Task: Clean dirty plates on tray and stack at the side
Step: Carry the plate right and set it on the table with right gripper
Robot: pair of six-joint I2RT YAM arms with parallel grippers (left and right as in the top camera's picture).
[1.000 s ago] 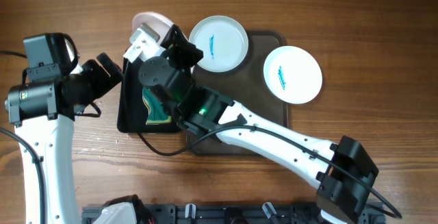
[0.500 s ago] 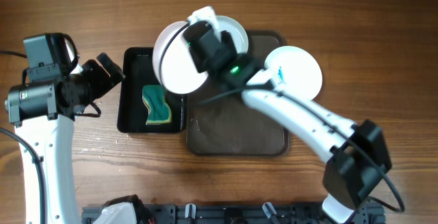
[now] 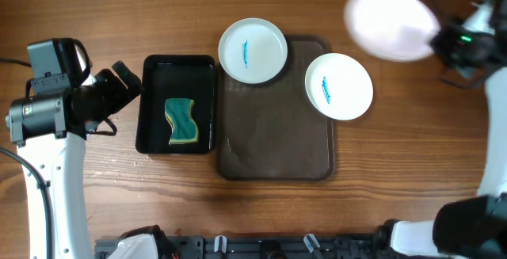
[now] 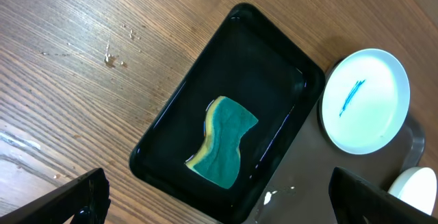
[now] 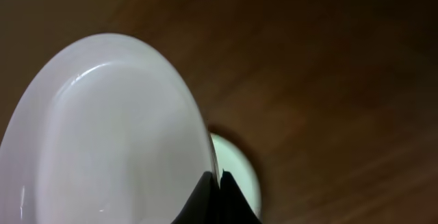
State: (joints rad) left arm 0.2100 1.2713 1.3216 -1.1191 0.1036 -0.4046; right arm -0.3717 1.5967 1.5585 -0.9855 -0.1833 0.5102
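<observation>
My right gripper (image 3: 437, 40) is shut on the rim of a clean white plate (image 3: 390, 23) and holds it above the table at the far right; the wrist view shows the plate (image 5: 102, 135) pinched between the fingers (image 5: 217, 186). Two white plates with blue smears sit on the brown tray (image 3: 273, 148): one (image 3: 252, 50) at its far left corner, one (image 3: 339, 85) at its right edge. My left gripper (image 4: 219, 200) is open and empty, left of the black basin (image 3: 176, 67) that holds a green sponge (image 3: 181, 121).
The black basin (image 4: 270, 80) with the sponge (image 4: 222, 145) lies left of the tray. One smeared plate (image 4: 366, 101) shows at the right in the left wrist view. Bare wood table surrounds everything.
My right arm has swung the white plate from over the basin, across the tray, to the far right of the table. The left arm has not moved.
</observation>
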